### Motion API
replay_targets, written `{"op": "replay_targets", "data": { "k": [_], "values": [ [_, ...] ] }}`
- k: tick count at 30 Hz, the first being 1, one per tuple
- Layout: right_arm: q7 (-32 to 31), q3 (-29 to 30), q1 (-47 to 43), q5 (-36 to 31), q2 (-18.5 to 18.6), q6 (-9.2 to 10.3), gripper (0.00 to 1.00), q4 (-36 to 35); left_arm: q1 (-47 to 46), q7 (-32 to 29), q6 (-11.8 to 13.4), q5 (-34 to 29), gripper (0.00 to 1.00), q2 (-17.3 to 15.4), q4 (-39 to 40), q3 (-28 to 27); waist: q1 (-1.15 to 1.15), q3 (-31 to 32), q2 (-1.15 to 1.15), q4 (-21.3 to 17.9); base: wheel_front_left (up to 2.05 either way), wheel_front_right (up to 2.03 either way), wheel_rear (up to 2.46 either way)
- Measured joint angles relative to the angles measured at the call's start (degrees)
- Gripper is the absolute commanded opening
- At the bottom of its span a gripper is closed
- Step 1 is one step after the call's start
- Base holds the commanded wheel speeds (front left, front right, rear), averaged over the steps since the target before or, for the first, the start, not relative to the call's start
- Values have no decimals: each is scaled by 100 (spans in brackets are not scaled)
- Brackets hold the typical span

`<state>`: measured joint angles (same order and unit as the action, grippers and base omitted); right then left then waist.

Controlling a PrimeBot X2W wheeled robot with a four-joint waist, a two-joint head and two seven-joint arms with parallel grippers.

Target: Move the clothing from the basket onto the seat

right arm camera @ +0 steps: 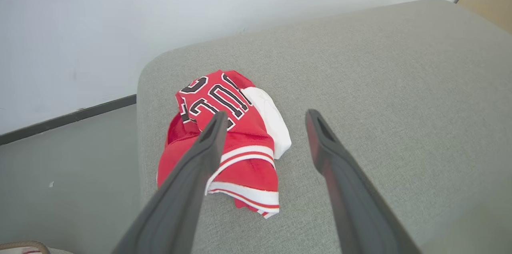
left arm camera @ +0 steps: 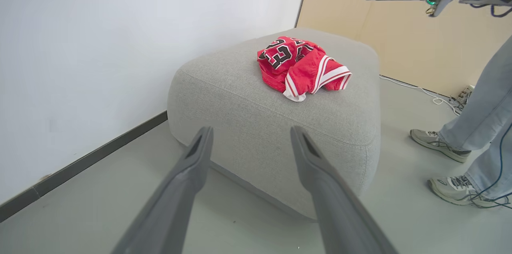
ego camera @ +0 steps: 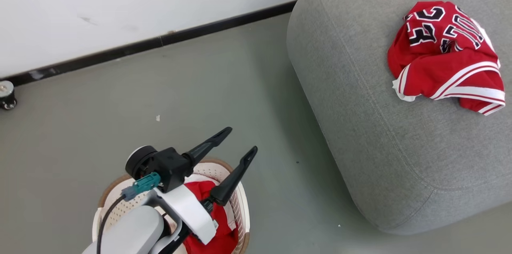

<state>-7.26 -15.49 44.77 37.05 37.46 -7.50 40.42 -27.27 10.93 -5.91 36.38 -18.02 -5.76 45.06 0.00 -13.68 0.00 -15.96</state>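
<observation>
A crumpled red sports garment (ego camera: 444, 54) of soft fabric, with red-and-white striped trim and black-and-white lettering, lies in a heap on top of the big grey woven-fabric upholstered seat (ego camera: 360, 126). More red fabric (ego camera: 214, 228) sits inside the cream-white perforated plastic laundry basket (ego camera: 243, 206) with a brown rim band, which stands on the grey floor (ego camera: 200, 86) to the left of the seat and apart from it. The left end effector (ego camera: 241, 139) hovers above the basket, its two long dark fingers spread wide and holding nothing. The right end effector (right arm camera: 267, 115) is held up high, off to the right of the heaped garment, likewise fully spread and empty. A person (left arm camera: 480, 118) in pale jeans and grey trainers stands on the floor beside the seat.
</observation>
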Motion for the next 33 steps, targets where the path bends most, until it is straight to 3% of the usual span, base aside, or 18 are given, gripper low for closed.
{"op": "replay_targets", "data": {
  "k": [16,33],
  "values": [
    [829,-504,-242,-142,68,0,100,-866,339,185,483,101,100,-57,-182,-555,0,511,0,304,0,0,0],
    [1820,-536,-879,-237,1,0,100,-1301,837,304,958,378,100,-65,-277,-1234,0,888,0,909,0,0,0]
  ]
}}
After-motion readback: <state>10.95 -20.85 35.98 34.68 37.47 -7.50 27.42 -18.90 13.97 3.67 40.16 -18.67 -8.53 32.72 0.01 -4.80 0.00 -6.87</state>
